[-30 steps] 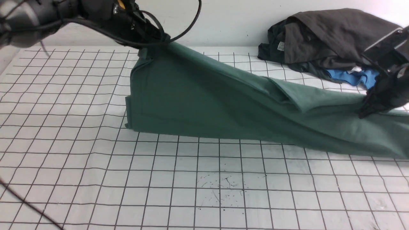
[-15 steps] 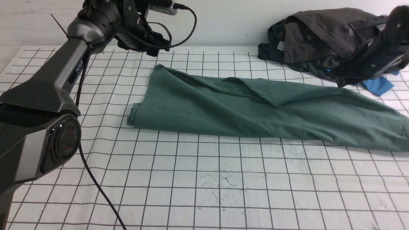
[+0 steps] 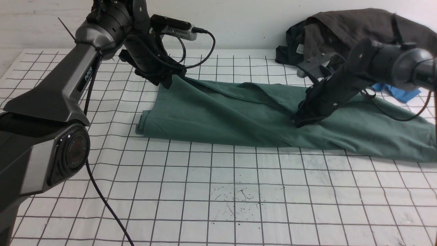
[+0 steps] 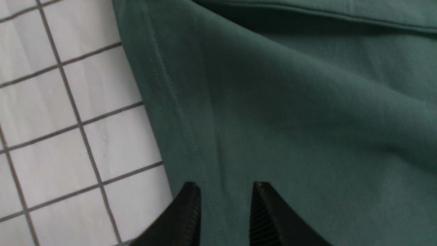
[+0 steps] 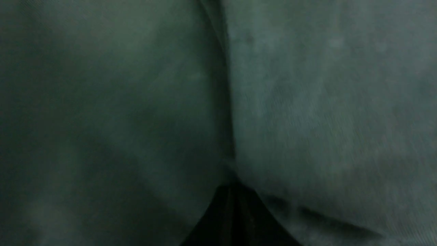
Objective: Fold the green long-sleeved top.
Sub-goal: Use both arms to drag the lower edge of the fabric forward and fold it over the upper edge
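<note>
The green long-sleeved top (image 3: 232, 116) lies on the table as a long folded band that runs from left of centre to the right edge. My left gripper (image 3: 169, 82) is down at its far left corner. In the left wrist view its fingers stand apart (image 4: 225, 186), straddling the stitched hem of the top (image 4: 290, 102). My right gripper (image 3: 299, 122) presses into the middle of the band. In the right wrist view its tips (image 5: 234, 191) are together, and a crease of the green cloth (image 5: 324, 102) runs straight into them.
A heap of dark grey-black garments (image 3: 341, 37) sits at the back right, with a small blue garment (image 3: 397, 92) beside it behind my right arm. The left arm's base (image 3: 41, 136) and its cable (image 3: 102, 205) fill the near left. A white gridded sheet (image 3: 218, 191) covers the table.
A second ago the top hung lifted between both grippers; it then dropped flat. My left gripper has come back down to the far left corner. My right gripper has moved left to the middle and shut.
</note>
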Available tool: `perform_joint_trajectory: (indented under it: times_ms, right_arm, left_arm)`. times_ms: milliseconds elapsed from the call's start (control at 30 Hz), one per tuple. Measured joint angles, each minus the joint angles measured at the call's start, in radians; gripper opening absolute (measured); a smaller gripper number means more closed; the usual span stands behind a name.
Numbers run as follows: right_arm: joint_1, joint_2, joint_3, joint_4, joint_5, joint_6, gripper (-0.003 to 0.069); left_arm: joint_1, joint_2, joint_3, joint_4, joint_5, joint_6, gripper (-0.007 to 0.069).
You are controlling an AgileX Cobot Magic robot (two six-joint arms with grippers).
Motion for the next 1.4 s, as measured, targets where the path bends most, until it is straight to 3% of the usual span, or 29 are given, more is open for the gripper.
perform_joint_trajectory:
  times_ms: [100,200,267,367,467,633,700,833,933,1033,1133,1267,1400]
  right_arm:
    - [-0.003,0.013,-0.002,-0.002,-0.157,0.005,-0.0013]
    - [-0.024,0.036,-0.043,0.034,-0.379,0.182,-0.001]
    - [-0.033,0.037,-0.076,0.042,-0.415,0.261,-0.0004]
    - [-0.046,0.037,-0.151,0.046,-0.379,0.343,0.0024]
    - [-0.046,0.037,-0.208,0.046,-0.243,0.362,0.0048]
    - [-0.034,0.039,-0.237,0.076,0.004,0.299,0.0058]
    - [-0.023,0.067,-0.242,0.133,0.056,0.199,0.0059]
    - [-0.012,0.16,-0.244,0.298,0.015,0.014,0.0059]
    - [-0.006,0.209,-0.245,0.45,-0.145,-0.067,0.0061]
    - [-0.012,0.219,-0.245,0.53,-0.301,-0.037,0.0064]
    - [-0.035,0.198,-0.245,0.554,-0.339,0.01,0.0067]
    - [-0.076,0.107,-0.245,0.515,-0.228,0.02,0.0067]
    - [-0.088,0.017,-0.246,0.413,-0.046,0.079,0.0068]
  left_arm:
    - [0.0,-0.003,0.007,-0.01,0.001,0.0,0.0145]
    - [0.0,-0.004,0.043,-0.014,0.001,0.001,0.0128]
    - [0.0,-0.005,0.069,-0.014,0.001,0.001,0.0129]
    - [0.0,-0.006,0.095,-0.013,0.002,0.001,0.0129]
    - [0.001,-0.009,0.097,-0.012,0.002,0.001,0.0129]
    - [0.0,-0.013,0.097,-0.011,0.002,0.001,0.0133]
    - [0.0,-0.013,0.097,-0.011,0.002,0.001,0.0143]
    - [0.0,-0.013,0.097,-0.011,0.002,0.001,0.0146]
    - [0.0,-0.013,0.097,-0.006,0.002,0.001,0.0158]
    - [0.002,-0.013,0.097,0.02,0.002,0.001,0.0195]
    - [0.013,-0.013,0.097,0.03,0.002,0.001,0.0271]
    - [0.036,-0.011,0.097,0.039,0.002,0.001,0.0404]
    - [0.045,0.022,0.097,0.04,-0.008,0.001,0.0441]
